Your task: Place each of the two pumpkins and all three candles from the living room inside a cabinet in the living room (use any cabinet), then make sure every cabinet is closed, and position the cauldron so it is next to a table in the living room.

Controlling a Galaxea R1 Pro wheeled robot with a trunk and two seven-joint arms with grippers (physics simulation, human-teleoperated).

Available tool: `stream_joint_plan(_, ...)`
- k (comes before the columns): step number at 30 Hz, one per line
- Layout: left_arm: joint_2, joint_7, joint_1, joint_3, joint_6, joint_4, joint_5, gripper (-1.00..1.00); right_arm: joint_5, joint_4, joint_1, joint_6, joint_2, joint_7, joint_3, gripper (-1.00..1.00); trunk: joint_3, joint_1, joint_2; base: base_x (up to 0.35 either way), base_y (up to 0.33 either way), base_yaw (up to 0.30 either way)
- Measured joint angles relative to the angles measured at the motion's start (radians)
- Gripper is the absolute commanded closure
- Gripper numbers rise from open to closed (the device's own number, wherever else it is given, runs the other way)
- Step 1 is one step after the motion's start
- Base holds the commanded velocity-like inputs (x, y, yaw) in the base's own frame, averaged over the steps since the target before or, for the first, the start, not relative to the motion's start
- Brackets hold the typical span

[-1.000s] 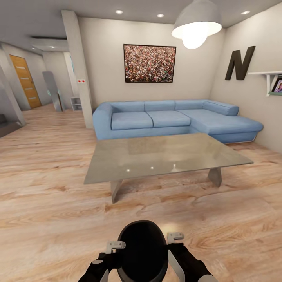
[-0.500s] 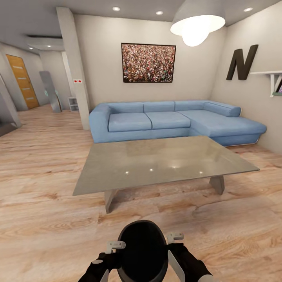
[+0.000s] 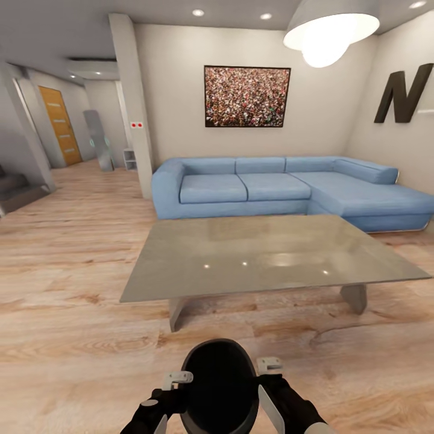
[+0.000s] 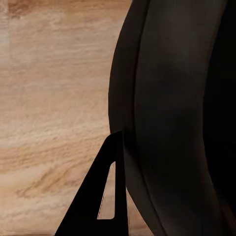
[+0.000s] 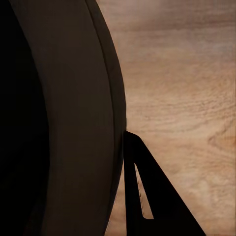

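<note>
Cauldron (image 3: 220,386), black and round, sits low in the head view between the left gripper (image 3: 172,386) and the right gripper (image 3: 271,374), above the wood floor (image 3: 72,337) just short of the grey table (image 3: 265,256). In the left wrist view one dark finger (image 4: 105,196) lies against its curved wall (image 4: 167,118). The right wrist view shows a finger (image 5: 142,191) touching the wall (image 5: 64,128) likewise, so each gripper appears clamped on the rim.

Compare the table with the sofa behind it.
The table is grey with a glossy flat top that reflects the ceiling lights; the sofa is blue, matte and cushioned. The table is a plain rectangle on angled legs; the sofa is L-shaped and sits low against the wall. Both stand on the wood floor.
</note>
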Motion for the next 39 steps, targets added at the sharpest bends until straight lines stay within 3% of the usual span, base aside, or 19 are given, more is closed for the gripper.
stream_joint_plan(7,0.000,0.000,0.000,0.000,0.000,0.001,0.000,1.00,0.000,0.000,0.000,0.000,0.000,0.000,0.000,1.00,0.000,0.000,0.000,0.004,0.000,0.199)
stream_joint_plan(39,0.000,0.000,0.000,0.000,0.000,0.002,0.000,1.00,0.000,0.000,0.000,0.001,0.000,0.000,0.000,1.00,0.000,0.000,0.000,0.064,0.000,0.003)
